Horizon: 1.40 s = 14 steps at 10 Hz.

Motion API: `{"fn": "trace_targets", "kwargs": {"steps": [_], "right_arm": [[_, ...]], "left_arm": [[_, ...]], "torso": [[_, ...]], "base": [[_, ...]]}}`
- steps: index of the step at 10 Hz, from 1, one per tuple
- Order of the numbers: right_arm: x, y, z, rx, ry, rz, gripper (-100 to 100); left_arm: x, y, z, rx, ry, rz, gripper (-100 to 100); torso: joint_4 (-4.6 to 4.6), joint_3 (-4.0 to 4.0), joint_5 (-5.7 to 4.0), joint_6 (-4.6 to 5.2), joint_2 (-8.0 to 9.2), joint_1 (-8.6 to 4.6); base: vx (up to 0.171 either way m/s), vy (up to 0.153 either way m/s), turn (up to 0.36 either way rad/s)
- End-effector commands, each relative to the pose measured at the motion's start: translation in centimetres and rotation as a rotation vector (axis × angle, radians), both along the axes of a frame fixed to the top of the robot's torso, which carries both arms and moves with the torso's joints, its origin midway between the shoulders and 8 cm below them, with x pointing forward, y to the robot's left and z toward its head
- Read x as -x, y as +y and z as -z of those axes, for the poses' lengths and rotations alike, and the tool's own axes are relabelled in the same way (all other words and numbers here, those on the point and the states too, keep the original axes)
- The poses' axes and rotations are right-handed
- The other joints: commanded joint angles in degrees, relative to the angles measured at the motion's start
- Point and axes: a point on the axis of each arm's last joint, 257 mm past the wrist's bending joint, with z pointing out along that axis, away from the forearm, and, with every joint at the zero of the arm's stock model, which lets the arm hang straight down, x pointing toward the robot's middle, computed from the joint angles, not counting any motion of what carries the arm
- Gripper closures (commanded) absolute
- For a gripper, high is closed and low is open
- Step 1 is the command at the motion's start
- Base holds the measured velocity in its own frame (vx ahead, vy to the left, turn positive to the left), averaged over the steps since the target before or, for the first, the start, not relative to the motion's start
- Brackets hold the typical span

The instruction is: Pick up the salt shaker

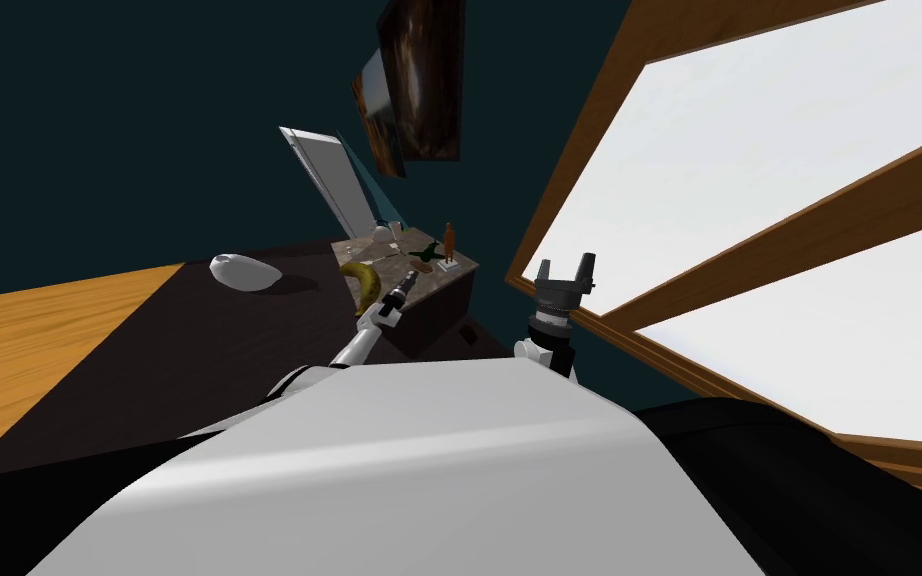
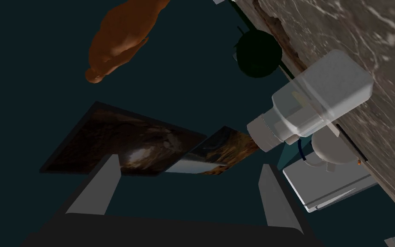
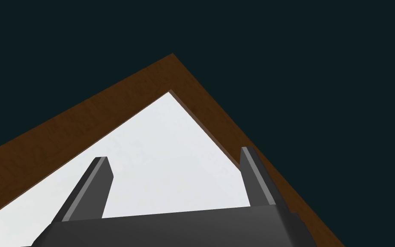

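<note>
Fingers [image 2: 102, 188] of the left gripper [image 2: 190, 162] are held spread apart, and nothing is enclosed between them. The salt shaker [image 2: 316, 103], a pale translucent body with a light cap, is seen standing on the marble top [image 2: 376, 51] of a table. It is placed beyond the fingertips and outside their gap, to the side of one finger, and is not touched by it. An orange figurine [image 2: 119, 34] is seen well apart from it. The right gripper [image 1: 565, 268] is held raised at the right of the table, its fingers also spread and empty.
</note>
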Motion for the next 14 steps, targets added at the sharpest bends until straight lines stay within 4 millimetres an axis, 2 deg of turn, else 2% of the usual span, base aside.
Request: {"fn": "trace_targets", "kwargs": {"steps": [1,2,5,7,12,14], "right_arm": [[0.0,0.0,0.0,0.0,0.0,0.0,0],[0.0,0.0,0.0,0.0,0.0,0.0,0],[0.0,0.0,0.0,0.0,0.0,0.0,0],[0.0,0.0,0.0,0.0,0.0,0.0,0],[0.0,0.0,0.0,0.0,0.0,0.0,0],[0.0,0.0,0.0,0.0,0.0,0.0,0]], "left_arm": [[-0.3,0.5,1.3,-0.023,0.029,-0.01,-100],[-1.1,0.8,1.4,-0.063,0.04,-0.013,-100],[-1.6,1.8,3.1,-0.105,0.082,-0.029,-100],[-2.9,3.0,3.8,-0.18,0.115,-0.044,-100],[-3.6,4.9,5.4,-0.249,0.168,-0.069,-100],[-4.2,6.4,5.8,-0.305,0.198,-0.088,-100]], "torso": [[0.0,0.0,0.0,0.0,0.0,0.0],[0.0,0.0,0.0,-0.01,0.01,0.0],[0.0,0.01,-0.01,-0.01,0.02,-0.04],[0.0,0.01,-0.01,-0.01,0.01,-0.03],[0.0,0.0,0.0,-0.02,0.0,0.0],[-0.01,-0.02,0.0,-0.02,-0.03,0.01]], "base": [[-0.011,-0.015,-0.02],[-0.015,-0.021,-0.028],[-0.012,-0.022,-0.018],[-0.011,-0.03,-0.033],[-0.005,-0.016,-0.016],[0.005,-0.016,-0.027]]}}
